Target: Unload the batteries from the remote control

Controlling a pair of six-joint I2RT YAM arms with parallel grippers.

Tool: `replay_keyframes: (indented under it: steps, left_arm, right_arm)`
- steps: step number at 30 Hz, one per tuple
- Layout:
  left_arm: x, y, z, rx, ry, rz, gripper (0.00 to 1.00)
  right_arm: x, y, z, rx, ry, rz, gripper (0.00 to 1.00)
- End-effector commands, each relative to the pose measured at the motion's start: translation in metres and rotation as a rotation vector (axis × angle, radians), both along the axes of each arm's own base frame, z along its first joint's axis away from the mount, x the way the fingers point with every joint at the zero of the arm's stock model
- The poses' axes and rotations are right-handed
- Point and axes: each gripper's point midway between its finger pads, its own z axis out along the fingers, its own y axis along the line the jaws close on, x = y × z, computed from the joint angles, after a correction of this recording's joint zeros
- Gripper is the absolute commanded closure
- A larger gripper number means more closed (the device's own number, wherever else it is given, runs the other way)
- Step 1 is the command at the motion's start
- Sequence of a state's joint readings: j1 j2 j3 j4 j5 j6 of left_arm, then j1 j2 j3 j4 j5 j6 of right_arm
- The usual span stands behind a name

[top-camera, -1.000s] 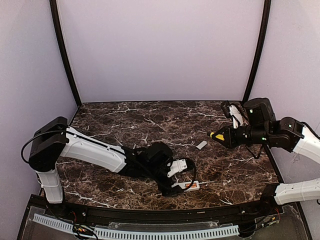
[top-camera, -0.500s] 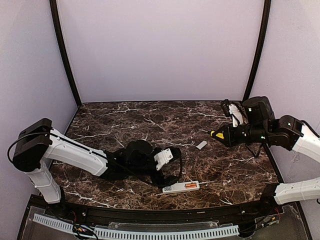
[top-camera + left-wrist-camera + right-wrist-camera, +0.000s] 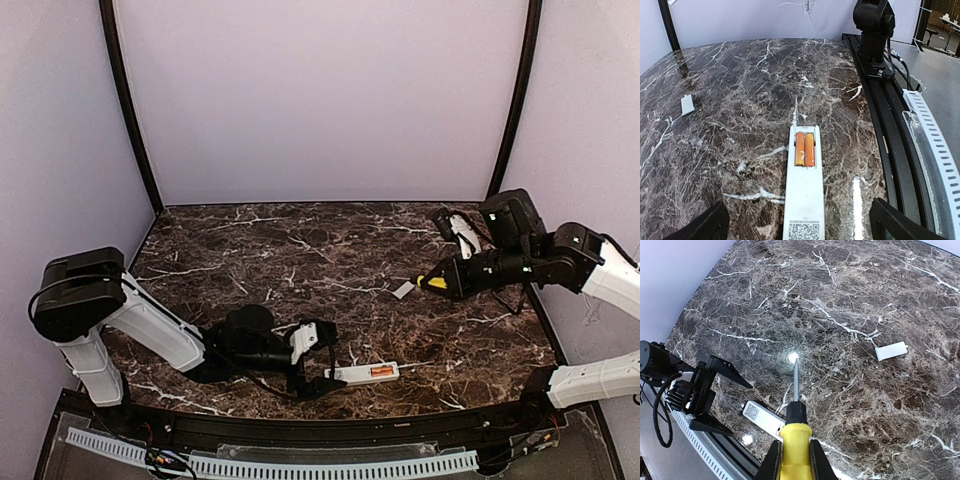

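Since the remote control (image 3: 804, 200) lies bay-up at the near edge of the table (image 3: 740, 100), its long axis pointing straight away from your spread, empty left fingers (image 3: 710, 225), that arm is nearer; the batteries (image 3: 804, 149) sit side by side inside; your right fingers (image 3: 772, 465) clench the screwdriver (image 3: 796, 435), well apart.

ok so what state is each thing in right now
remote: face down on table, back uncovered
batteries: both seated in the remote
cover: off, lying apart on table
screwdriver: held in right pincer
left pincer: open astride remote's end
right pincer: shut on screwdriver
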State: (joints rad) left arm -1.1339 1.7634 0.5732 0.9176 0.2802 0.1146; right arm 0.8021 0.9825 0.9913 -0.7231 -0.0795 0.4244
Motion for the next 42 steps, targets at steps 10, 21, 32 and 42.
replay_keyframes:
  steps: [10,21,32,42]
  left_arm:
    - [-0.002,-0.010,-0.031,0.053,0.024,-0.031,0.11]
    - [-0.003,-0.019,-0.053,0.097,0.000,-0.035,0.21]
    - [0.001,-0.024,-0.062,0.122,-0.015,-0.038,0.33]
    - [-0.001,-0.031,-0.069,0.143,-0.003,-0.066,0.49]
  right_arm:
    - [-0.006,-0.002,-0.002,0.002,0.057,-0.001,1.00]
    - [-0.006,-0.001,-0.005,-0.004,0.062,0.003,1.00]
    - [-0.008,-0.003,-0.009,-0.006,0.070,0.000,1.00]
    - [-0.009,-0.003,-0.009,-0.004,0.071,0.004,1.00]
